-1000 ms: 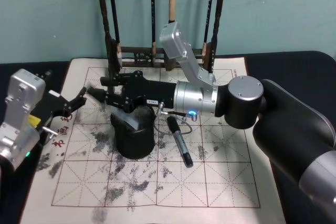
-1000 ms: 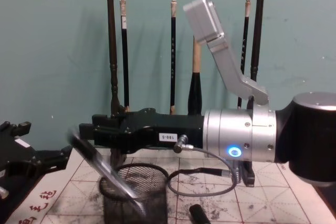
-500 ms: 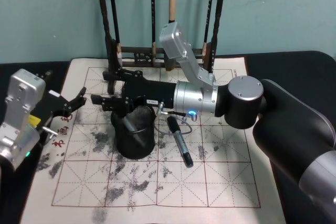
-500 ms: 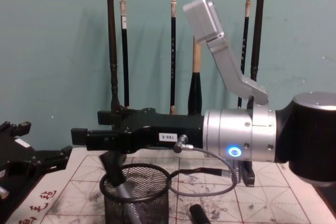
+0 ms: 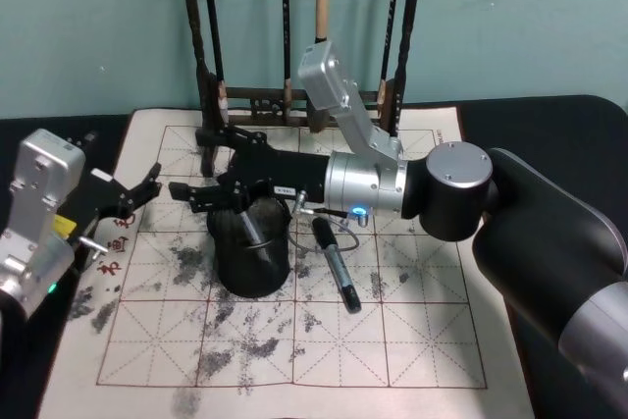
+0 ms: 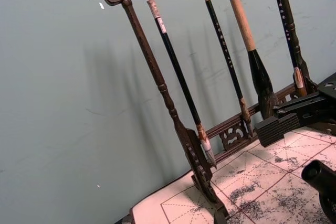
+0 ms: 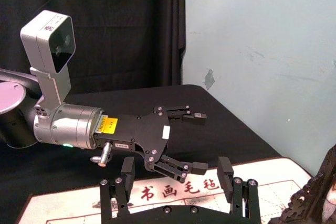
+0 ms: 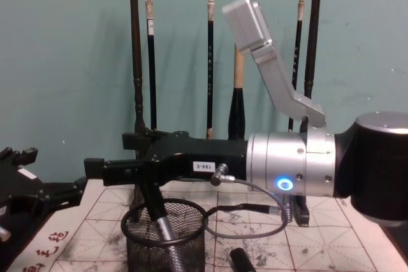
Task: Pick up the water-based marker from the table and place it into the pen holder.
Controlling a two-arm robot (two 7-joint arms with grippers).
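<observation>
Head view, with the chest and wrist views in support. Nearest the robot lies the ink-stained practice mat (image 5: 343, 360), ruled in red squares and spread over a black table (image 5: 559, 110). At the mat's left edge the left gripper (image 5: 132, 193) hangs idle, its fingers spread with nothing between them; the right wrist view shows the same gap. Toward the middle of the mat stands the pen holder (image 5: 250, 272), a black mesh cup, upright. The marker (image 5: 249, 227) stands inside it, tilted. Its grey barrel is down in the cup, and its dark upper end rises past the rim toward the gripper overhead. Just to the right of the cup, and apart from it, a dark pen (image 5: 336, 270) lies flat on the mat. The right gripper (image 5: 199, 166) reaches in from the right and hovers directly over the cup's mouth. Its fingers are parted wide, one low on the near left side and the other on the far side; whether either touches the marker cannot be told. Behind, at the far edge of the mat, a dark wooden brush rack (image 5: 257, 97) stands with calligraphy brushes hanging from its top rail, against a teal wall (image 5: 510, 17).
</observation>
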